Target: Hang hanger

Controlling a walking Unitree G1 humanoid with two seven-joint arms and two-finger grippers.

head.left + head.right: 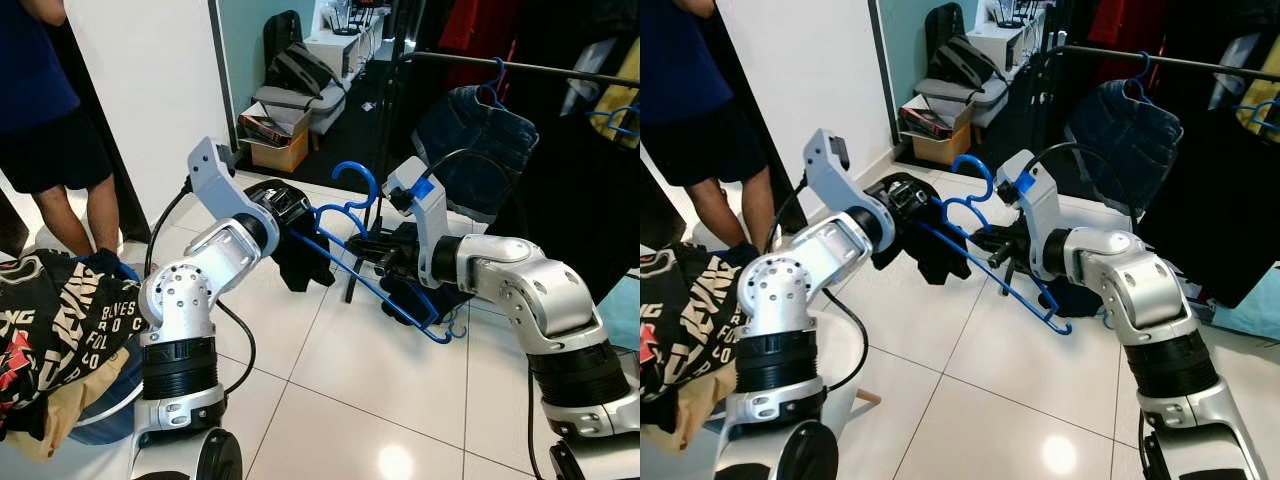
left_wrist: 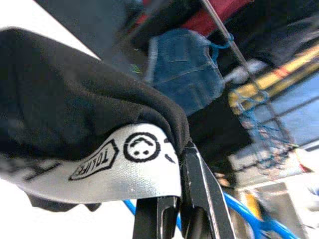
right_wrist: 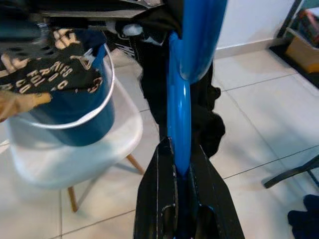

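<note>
Both arms dressing the hanger, rail not yet reached
Right gripper (image 3: 182,199) clamps blue hanger (image 1: 375,280); left gripper (image 2: 179,219) pinches black shirt (image 1: 300,255); next, lift hook onto rail (image 1: 520,68)

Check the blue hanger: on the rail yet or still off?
Off. The blue hanger is held out over the floor tiles, clamped in the right gripper, with the clothes rail behind and above it.
</note>
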